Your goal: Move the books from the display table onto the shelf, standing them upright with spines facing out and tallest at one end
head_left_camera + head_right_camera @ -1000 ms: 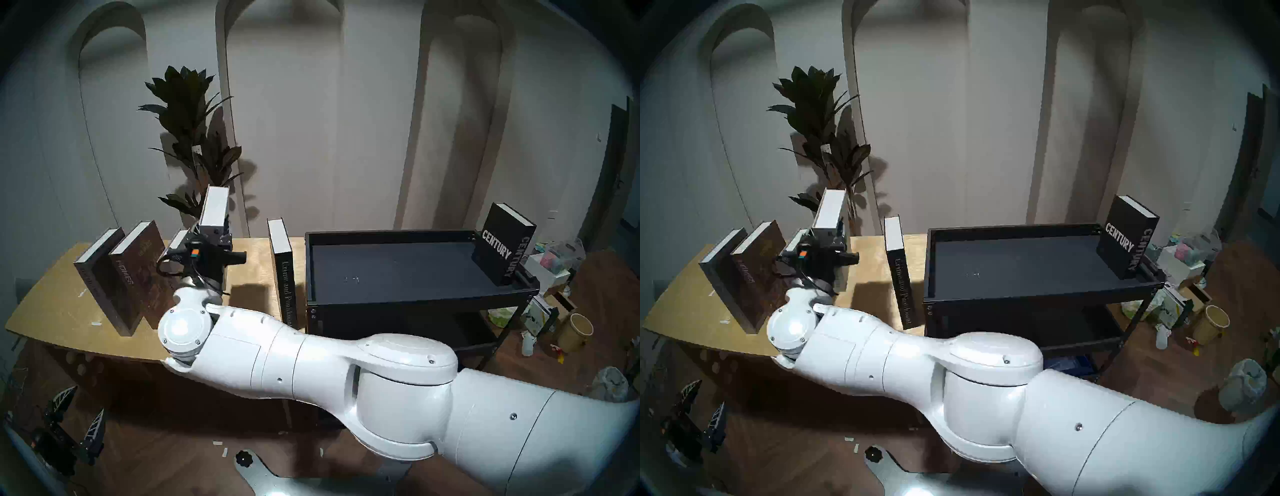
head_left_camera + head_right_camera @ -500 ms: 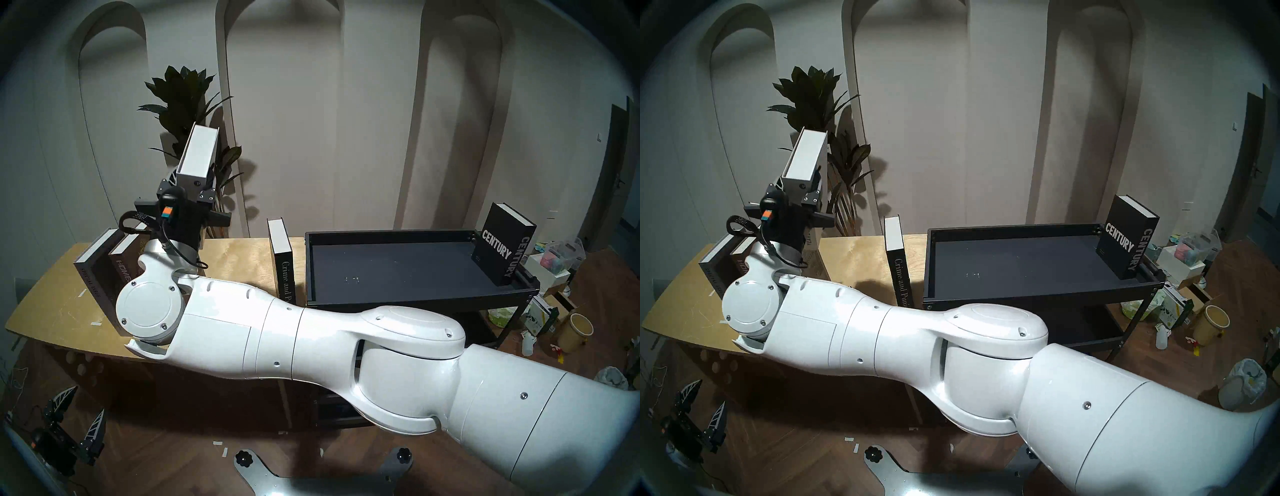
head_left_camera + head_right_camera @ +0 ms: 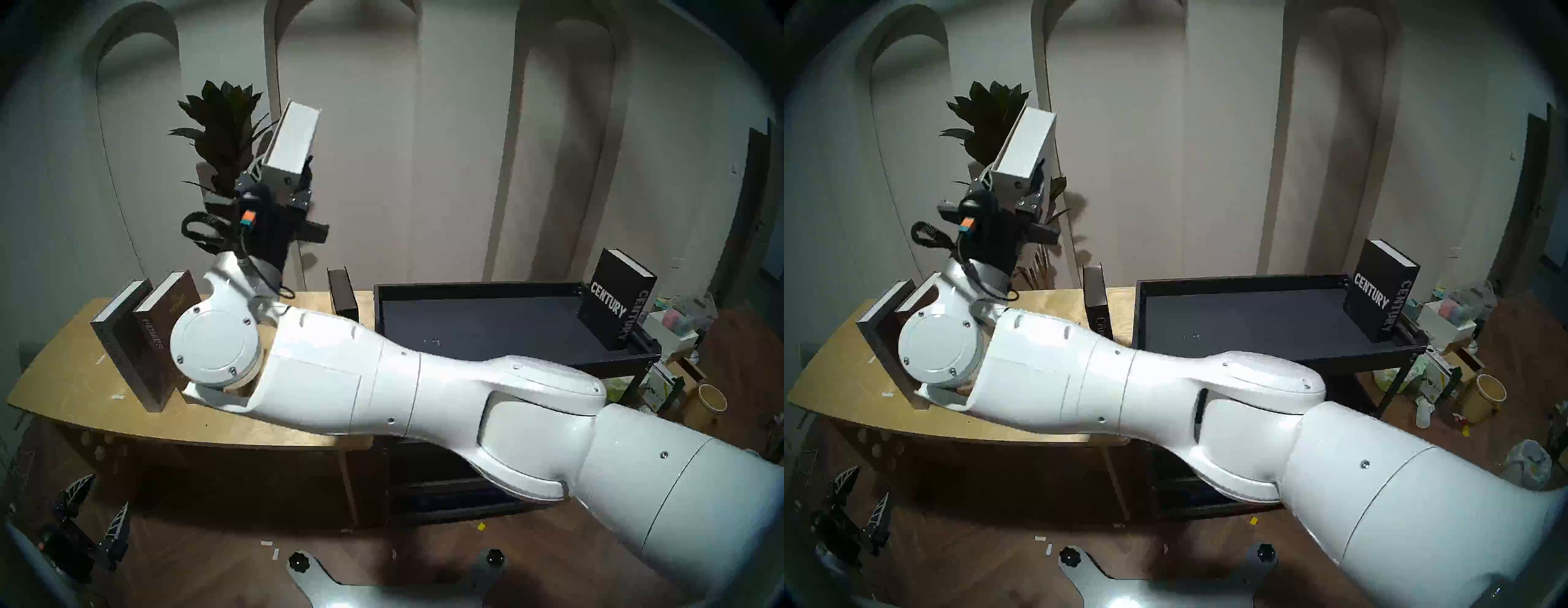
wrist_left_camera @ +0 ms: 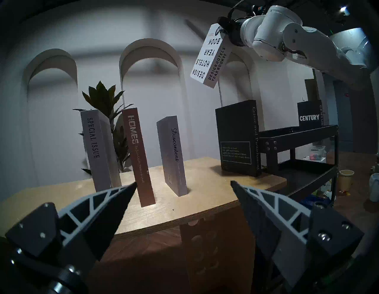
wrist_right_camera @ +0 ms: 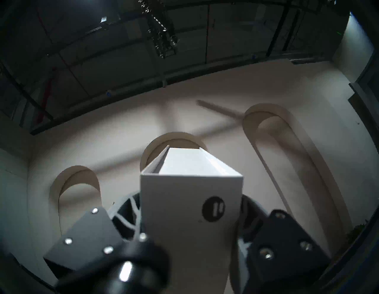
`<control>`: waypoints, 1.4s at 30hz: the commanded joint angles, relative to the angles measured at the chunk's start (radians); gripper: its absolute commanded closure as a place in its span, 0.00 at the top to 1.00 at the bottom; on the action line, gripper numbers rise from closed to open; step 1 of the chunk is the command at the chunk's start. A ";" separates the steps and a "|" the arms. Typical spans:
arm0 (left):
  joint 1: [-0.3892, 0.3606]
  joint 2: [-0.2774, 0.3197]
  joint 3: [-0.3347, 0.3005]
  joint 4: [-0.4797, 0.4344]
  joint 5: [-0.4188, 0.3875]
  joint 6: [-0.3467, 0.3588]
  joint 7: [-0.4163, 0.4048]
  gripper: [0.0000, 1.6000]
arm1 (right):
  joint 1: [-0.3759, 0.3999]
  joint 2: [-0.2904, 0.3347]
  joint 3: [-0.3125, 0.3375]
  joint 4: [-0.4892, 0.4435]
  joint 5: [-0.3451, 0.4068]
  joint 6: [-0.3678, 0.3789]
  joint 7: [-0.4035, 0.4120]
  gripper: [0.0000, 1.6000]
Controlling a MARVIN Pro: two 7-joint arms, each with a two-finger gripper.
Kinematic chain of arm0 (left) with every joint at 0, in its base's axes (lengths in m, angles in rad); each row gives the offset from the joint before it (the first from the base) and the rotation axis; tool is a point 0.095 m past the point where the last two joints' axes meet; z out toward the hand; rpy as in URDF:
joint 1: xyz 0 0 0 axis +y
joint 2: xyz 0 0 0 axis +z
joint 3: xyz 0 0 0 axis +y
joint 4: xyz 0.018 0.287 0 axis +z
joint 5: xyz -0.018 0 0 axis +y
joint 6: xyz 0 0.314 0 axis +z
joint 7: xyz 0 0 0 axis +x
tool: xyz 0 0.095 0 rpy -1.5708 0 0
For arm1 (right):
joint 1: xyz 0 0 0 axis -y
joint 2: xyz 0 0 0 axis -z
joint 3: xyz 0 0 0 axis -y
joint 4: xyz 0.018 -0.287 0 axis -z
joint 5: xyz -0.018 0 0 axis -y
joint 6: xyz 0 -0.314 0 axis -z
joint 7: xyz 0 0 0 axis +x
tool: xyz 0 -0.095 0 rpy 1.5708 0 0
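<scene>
My right gripper [image 3: 282, 167] is shut on the white "Design Hotels Yearbook" book [image 3: 292, 136], held high above the display table [image 3: 63, 382] and tilted; the wrist view shows the book [image 5: 190, 197] clamped between both fingers. Grey "Special Issue" [image 4: 94, 143], brown "Homes" [image 4: 137, 154], grey "Discontent" [image 4: 174, 158] and black "Crime and Punishment" [image 4: 238, 139] stand upright on the table. Black "Century" [image 3: 615, 305] stands at the right end of the shelf [image 3: 488, 322]. My left gripper [image 4: 183, 182] hangs open and empty, low in front of the table.
A tall potted plant [image 3: 229, 127] stands behind the table, close to the raised book. My right arm [image 3: 424, 390] stretches across the table's right half and the shelf's front. Boxes, bags and a cup [image 3: 712, 397] clutter the floor right of the shelf.
The right gripper has lifted the white book off the table, first straight up, then up and to the right. The left gripper has stayed put.
</scene>
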 commanded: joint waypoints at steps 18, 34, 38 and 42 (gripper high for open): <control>0.004 0.007 0.002 -0.006 0.001 -0.005 -0.005 1.00 | -0.158 0.330 0.342 -0.201 -0.121 0.142 0.002 0.00; 0.005 0.008 0.004 -0.006 0.001 -0.007 -0.003 1.00 | -0.302 0.534 0.473 -0.331 -0.067 0.227 0.043 0.00; 0.004 0.008 0.004 -0.005 0.001 -0.007 -0.002 1.00 | -0.312 0.580 0.493 -0.352 -0.024 0.244 0.080 0.00; 0.005 0.008 0.004 -0.005 0.001 -0.007 -0.002 1.00 | -0.324 0.633 0.514 -0.371 0.028 0.269 0.130 0.00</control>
